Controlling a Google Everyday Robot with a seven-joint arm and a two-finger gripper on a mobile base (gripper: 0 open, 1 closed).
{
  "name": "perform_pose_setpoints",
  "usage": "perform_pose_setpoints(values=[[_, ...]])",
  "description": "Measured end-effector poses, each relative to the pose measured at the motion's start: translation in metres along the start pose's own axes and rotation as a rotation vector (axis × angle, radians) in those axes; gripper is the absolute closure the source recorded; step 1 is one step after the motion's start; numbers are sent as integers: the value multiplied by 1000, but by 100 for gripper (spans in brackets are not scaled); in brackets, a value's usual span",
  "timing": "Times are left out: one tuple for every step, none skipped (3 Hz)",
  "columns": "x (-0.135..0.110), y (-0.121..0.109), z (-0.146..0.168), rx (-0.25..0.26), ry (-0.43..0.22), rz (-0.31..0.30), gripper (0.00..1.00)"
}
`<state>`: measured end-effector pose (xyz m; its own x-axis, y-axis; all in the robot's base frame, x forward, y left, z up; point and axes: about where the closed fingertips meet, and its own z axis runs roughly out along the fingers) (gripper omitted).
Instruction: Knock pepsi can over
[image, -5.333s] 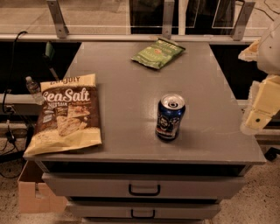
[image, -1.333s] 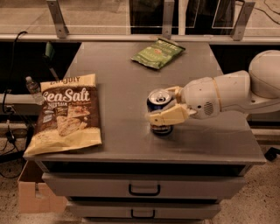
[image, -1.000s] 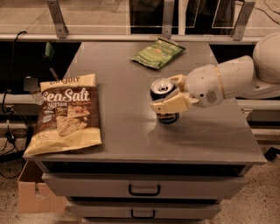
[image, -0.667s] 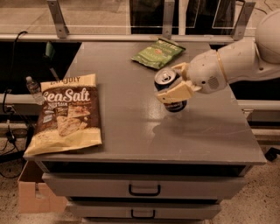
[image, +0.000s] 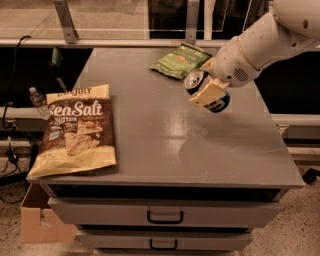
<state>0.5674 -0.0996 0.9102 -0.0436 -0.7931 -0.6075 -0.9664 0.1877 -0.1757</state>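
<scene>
The pepsi can (image: 220, 103), dark blue with a silver top, is off the grey table (image: 235, 155) and tilted, its top pointing up and to the left. My gripper (image: 204, 91) is shut on it, with a beige finger (image: 207, 94) across its side, holding it in the air above the table's right half. The white arm reaches in from the upper right. The can's shadow lies on the table below it.
A brown Sea Salt chip bag (image: 75, 131) lies at the table's front left. A green snack bag (image: 180, 60) lies at the back, just left of the gripper. Drawers (image: 165, 215) sit under the top. A water bottle (image: 39, 102) and cardboard box (image: 42, 220) are at the left.
The gripper closed around the can where it stood, then lifted it up and toward the back right, tilting it. The bags have not moved.
</scene>
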Motion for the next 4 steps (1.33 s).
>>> perform_pose_setpoints(values=[[19, -16, -1, 36, 177, -22, 100], [26, -23, -1, 61, 299, -40, 100], [28, -24, 3, 67, 372, -50, 83], [26, -21, 9, 62, 406, -62, 58]])
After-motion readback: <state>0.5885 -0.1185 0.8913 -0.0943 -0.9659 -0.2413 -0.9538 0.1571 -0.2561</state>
